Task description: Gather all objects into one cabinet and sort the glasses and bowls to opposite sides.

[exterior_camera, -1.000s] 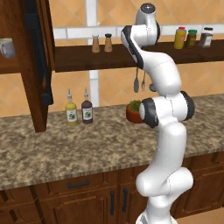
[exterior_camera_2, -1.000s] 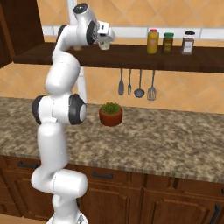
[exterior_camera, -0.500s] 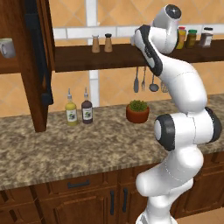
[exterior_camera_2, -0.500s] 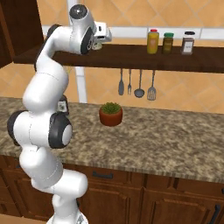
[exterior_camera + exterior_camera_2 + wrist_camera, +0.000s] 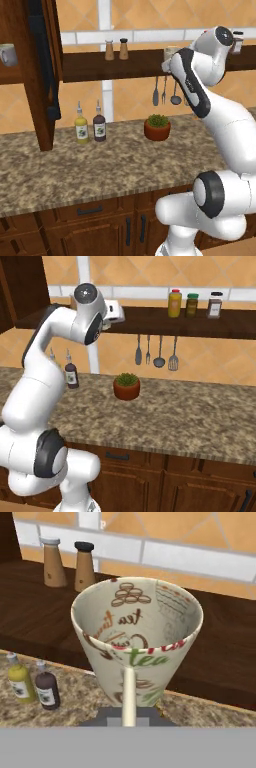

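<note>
A cream mug (image 5: 136, 643), printed with tea lettering, is pinched by its handle in the gripper (image 5: 128, 714). It is held in the air in front of the front edge of the open wooden shelf (image 5: 35, 607), above the granite counter (image 5: 75, 694). It stands upright, its long axis vertical and its mouth upward, with the handle toward the hand.

I count one cream mug (image 5: 137, 643) printed with tea lettering, close in the hand view. One grey mug (image 5: 7, 54) sits on the cabinet shelf at the left edge. On the open shelf I see two shakers (image 5: 115, 49) and three jars (image 5: 192, 304). Four utensils (image 5: 155, 350) hang below it. On the counter: two sauce bottles (image 5: 90, 125), one potted plant (image 5: 157, 127).
</note>
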